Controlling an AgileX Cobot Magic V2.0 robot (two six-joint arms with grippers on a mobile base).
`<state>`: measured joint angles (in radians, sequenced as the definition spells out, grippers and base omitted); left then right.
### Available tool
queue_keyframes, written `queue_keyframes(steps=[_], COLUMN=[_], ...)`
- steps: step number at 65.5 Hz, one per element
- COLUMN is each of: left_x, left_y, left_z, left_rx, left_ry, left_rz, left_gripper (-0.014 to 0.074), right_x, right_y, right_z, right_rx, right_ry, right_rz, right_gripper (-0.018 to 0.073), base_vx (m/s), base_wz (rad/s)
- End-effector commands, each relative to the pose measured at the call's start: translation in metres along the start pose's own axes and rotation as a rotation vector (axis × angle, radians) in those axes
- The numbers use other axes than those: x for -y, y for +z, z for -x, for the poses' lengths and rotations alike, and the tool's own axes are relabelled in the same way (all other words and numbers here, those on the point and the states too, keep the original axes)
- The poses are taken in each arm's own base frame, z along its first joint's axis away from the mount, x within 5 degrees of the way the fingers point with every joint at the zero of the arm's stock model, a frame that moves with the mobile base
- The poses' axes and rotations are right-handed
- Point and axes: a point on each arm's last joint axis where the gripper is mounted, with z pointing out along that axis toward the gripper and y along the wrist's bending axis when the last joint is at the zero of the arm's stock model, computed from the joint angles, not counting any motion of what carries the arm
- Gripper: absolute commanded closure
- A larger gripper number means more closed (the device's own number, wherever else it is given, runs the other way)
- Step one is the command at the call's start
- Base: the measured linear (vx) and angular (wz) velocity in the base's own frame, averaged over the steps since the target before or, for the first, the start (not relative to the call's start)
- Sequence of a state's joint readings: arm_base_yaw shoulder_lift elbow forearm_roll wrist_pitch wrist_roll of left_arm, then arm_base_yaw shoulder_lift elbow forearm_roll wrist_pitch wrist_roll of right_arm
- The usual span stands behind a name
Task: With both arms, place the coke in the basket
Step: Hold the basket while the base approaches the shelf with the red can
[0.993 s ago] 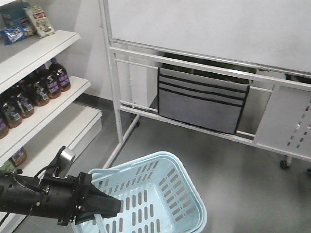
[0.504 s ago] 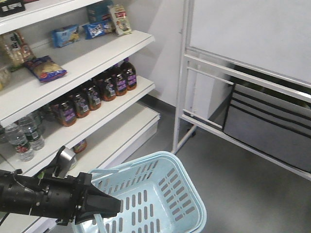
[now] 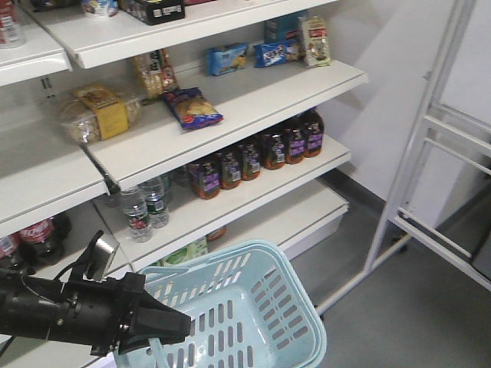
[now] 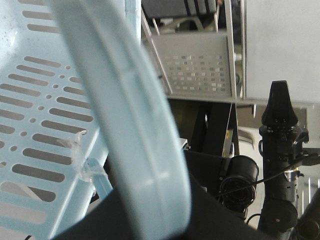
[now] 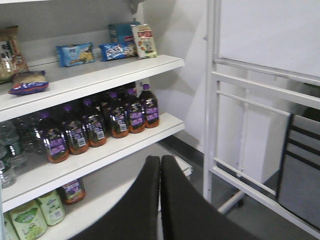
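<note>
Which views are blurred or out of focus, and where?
Left wrist view: the basket, close to the lens, is blurred, the background sharper. Right wrist view: the right claw is soft and dark. Front view: fairly sharp, evenly lit.

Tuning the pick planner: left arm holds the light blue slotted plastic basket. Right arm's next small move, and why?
Probably swing the shut, empty right gripper up and left toward the upper shelf: what looks like the red coke can shows cropped at the front view's upper-left corner, while its wrist view shows purple-labelled dark bottles but no can. The left gripper holds the basket.
</note>
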<state>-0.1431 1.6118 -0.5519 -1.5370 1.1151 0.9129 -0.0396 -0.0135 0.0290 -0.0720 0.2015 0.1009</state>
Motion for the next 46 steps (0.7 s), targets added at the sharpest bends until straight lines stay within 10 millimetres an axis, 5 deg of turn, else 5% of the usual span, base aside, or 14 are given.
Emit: queue_keyframes(steps=[1,46], left_x=[0.0202,0.0202], left_y=[-0.0035,-0.0035], left_z=[-0.0001,-0.0001], left_rx=[0.006,0.006], left_ry=[0.027,0.027], left_rz=[-0.116,-0.116], left_gripper=[0.0603,0.0603], right_x=[-0.0003,-0.0003], right_y=[0.0012,0.0012], right_z=[0.0041,0.0041], right_rx=[0.053,0.053], right_ry=[-0.016,-0.016], right_rz=[0.001,0.001], right_gripper=[0.0569,0.0569], base_vx=[0.14,0.14], base_wz=[0.53,0.53])
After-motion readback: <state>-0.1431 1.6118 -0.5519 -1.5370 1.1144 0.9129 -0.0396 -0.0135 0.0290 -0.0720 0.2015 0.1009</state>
